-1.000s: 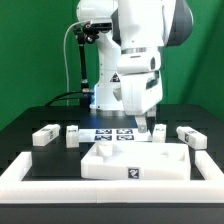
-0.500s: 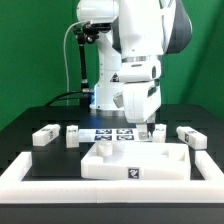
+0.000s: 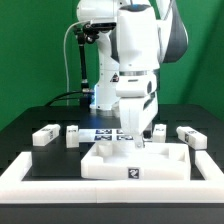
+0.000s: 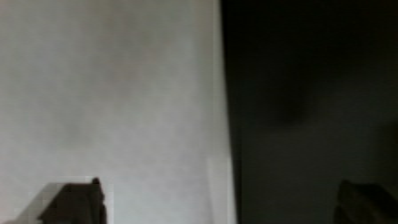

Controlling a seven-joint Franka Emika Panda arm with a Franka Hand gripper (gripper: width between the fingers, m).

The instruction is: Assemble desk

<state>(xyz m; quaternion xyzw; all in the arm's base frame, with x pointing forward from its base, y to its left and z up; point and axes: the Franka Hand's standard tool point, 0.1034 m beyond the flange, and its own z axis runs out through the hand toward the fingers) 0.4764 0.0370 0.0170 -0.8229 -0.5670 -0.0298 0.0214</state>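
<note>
Near the front edge of the black table (image 3: 22, 125), the gripper (image 3: 133, 140), jaws spread wide, hangs over the slab (image 3: 110, 166), apparently to grasp it; next it must descend squarely.

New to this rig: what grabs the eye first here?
The big white arm fills the middle of the exterior view, its gripper low over the desk slab. Small leg blocks flank the slab on both sides. In the wrist view, the open fingers straddle the slab's edge.
</note>
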